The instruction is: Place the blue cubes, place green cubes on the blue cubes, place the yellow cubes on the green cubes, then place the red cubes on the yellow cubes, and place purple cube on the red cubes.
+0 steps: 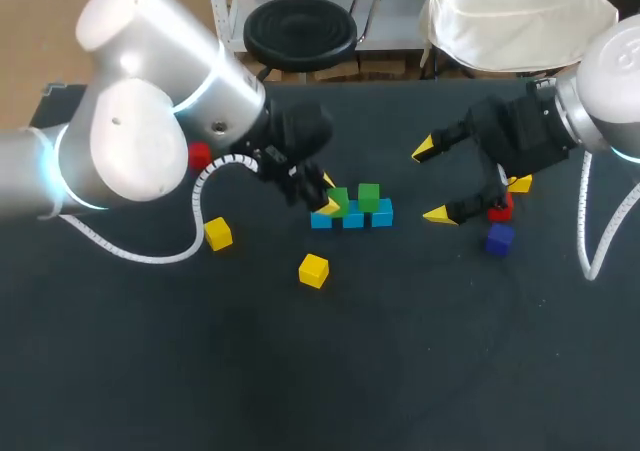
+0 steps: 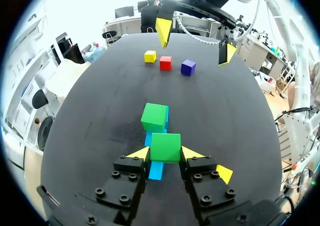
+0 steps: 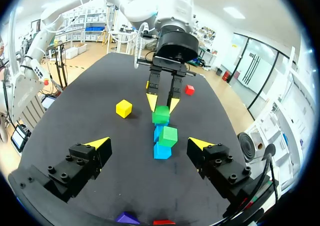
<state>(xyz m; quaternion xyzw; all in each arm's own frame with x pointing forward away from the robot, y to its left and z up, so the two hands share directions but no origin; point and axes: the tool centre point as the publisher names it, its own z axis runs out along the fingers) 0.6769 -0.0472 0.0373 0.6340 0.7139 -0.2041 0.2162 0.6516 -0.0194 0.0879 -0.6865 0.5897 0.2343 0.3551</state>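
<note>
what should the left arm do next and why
Probably open the left jaws and lift clear: they press both sides of a green cube, which already seems to sit on the blue row, next to the other green cube.

Silver arms (image 1: pixel 130 131), black pincers (image 2: pixel 165 154) tipped yellow, seemingly white cables (image 1: pixel 200 193).
</note>
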